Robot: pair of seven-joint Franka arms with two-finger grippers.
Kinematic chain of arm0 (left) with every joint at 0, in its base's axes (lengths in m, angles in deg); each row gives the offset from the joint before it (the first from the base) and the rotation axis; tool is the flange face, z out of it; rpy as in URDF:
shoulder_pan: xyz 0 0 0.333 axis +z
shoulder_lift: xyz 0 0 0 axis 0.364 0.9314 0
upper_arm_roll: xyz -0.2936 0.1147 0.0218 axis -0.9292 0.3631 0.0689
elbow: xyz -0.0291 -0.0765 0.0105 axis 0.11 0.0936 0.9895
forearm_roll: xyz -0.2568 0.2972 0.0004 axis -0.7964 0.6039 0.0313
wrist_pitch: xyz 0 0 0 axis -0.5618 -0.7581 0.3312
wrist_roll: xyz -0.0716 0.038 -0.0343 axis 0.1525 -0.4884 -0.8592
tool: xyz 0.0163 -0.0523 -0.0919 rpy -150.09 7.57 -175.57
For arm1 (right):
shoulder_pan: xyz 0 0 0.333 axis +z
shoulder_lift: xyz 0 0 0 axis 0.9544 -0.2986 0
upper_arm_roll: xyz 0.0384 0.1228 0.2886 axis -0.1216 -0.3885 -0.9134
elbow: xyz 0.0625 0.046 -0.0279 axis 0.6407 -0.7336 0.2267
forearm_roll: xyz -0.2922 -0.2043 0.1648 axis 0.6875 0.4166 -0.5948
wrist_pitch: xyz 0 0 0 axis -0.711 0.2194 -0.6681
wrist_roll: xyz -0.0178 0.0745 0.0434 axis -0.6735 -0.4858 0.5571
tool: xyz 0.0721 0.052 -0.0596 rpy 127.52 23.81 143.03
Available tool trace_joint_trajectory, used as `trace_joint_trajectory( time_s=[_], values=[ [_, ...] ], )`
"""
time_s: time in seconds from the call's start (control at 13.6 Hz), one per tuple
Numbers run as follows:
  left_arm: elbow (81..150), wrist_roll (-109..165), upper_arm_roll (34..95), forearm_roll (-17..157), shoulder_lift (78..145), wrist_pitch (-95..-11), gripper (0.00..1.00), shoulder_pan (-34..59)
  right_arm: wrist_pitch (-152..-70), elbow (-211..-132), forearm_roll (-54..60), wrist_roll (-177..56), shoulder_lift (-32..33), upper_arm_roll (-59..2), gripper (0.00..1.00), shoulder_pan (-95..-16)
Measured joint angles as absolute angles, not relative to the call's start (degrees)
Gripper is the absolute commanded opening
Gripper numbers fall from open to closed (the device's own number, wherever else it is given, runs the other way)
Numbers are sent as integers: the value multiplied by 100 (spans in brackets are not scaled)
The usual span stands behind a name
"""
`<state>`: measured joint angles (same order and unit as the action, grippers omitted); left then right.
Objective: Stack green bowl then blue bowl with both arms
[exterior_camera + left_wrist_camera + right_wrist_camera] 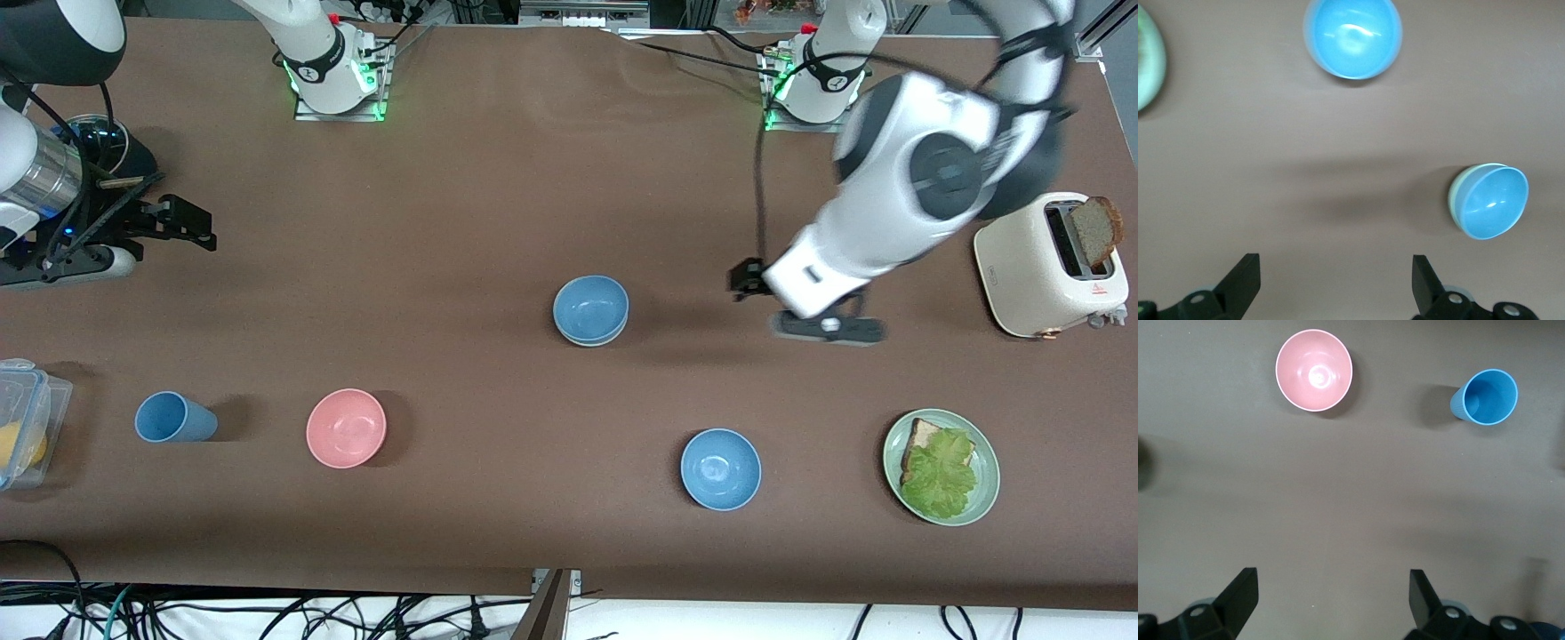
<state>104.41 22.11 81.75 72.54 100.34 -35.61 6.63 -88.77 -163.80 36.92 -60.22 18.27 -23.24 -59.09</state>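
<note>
Brown matting covers the desk (498,178), with both arm bases along its upper edge. Near the middle, the blue bowl (590,308) sits nested inside the green bowl (1456,193) (only a pale rim of the latter shows beneath it). The left end effector (822,325) hangs over bare desk beside that stack, toward the left arm's end, its fingers (1245,280) spread wide and holding nothing. The right end effector (182,222) waits over the right arm's end of the desk, equally wide open and empty. Nearer the front camera lie a second blue bowl (720,468), a pink bowl (346,428), a blue cup (173,418) and a green plate (985,498) with bread and lettuce. A toaster (1022,267) stands at the left arm's end.
</note>
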Motion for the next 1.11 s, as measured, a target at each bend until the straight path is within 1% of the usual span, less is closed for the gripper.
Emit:
trace_joint_trajectory(
  time_s=[0.15,0.29,0.37,0.59,0.74,1.11],
  values=[
    [10056,2885,8190,7255,9822,-2740,100,1215,-8878,-16379,3692,-6022,1827,-2323,100,-5909],
    [9867,3386,8189,7255,9649,-2436,100,1627,-8878,-16378,3692,-6022,1827,-2321,100,-5911],
    [9920,3462,8191,7256,9528,-2388,100,1783,-8878,-16377,3692,-6022,1827,-2317,100,-5913],
    [10617,3510,8190,7640,8997,-2446,100,1976,-8901,-16376,3692,-6022,1826,-2309,100,-5915],
    [10899,3509,8183,7776,8717,-2506,100,1979,-8947,-16373,3692,-6022,1825,-2309,100,-5915],
    [10993,3433,8169,7839,8613,-2549,100,1978,-9042,-16371,3692,-6022,1826,-2319,100,-5903]
  ],
)
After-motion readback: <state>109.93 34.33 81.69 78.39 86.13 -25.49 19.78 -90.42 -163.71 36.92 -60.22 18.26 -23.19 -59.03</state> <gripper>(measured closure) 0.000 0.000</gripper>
